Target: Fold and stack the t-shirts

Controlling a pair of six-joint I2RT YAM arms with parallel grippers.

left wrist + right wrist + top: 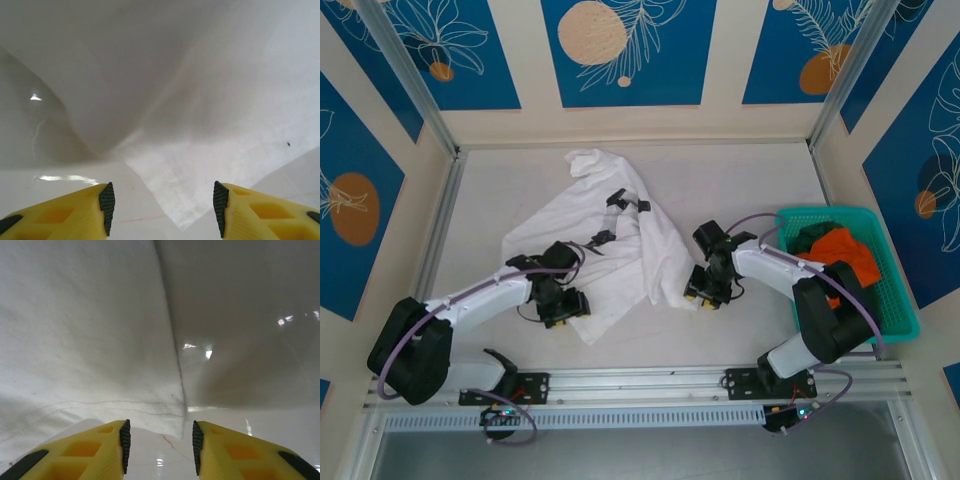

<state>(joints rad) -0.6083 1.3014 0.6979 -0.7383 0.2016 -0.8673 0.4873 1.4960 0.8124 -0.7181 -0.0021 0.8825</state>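
Blue-panelled walls (620, 50) ring a pale worktop (740, 180) bearing one white t-shirt (650, 250) and one basket (825, 212), while the left end effector (162, 199) and right end effector (159, 440) stand parted, empty.

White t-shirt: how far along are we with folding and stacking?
Done: nothing folded yet; the white t-shirt lies rumpled on the table. In hand: left gripper and right gripper sit open at its near edge, neither clamping cloth. Left: fold it, then take the orange t-shirt and dark green t-shirt from the teal basket, fold and stack.
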